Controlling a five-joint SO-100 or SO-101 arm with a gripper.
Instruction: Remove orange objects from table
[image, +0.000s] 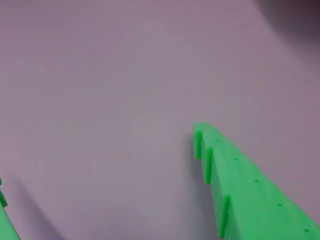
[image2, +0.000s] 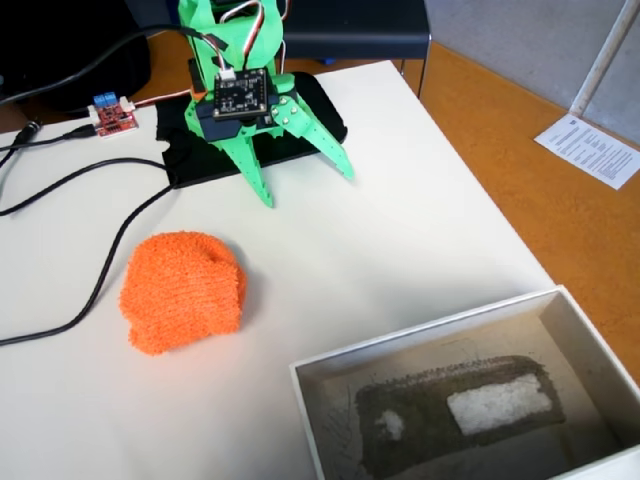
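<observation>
The bright orange fuzzy cloth wad (image2: 183, 291) lies on the white table (image2: 400, 240) at the left in the fixed view. My green gripper (image2: 308, 188) stands open above the table near the arm's base, up and to the right of the wad and apart from it. Its two fingers (image2: 255, 175) spread wide with nothing between them. In the wrist view only bare table (image: 125, 90) shows between the green fingers (image: 240, 185); the wad is out of that view.
A white shallow box (image2: 420, 345) with a grey inside sits at the front right corner of the table. Black cables (image2: 100, 270) run along the left side past the wad. A small red board (image2: 113, 117) and a black base plate (image2: 190, 150) lie at the back.
</observation>
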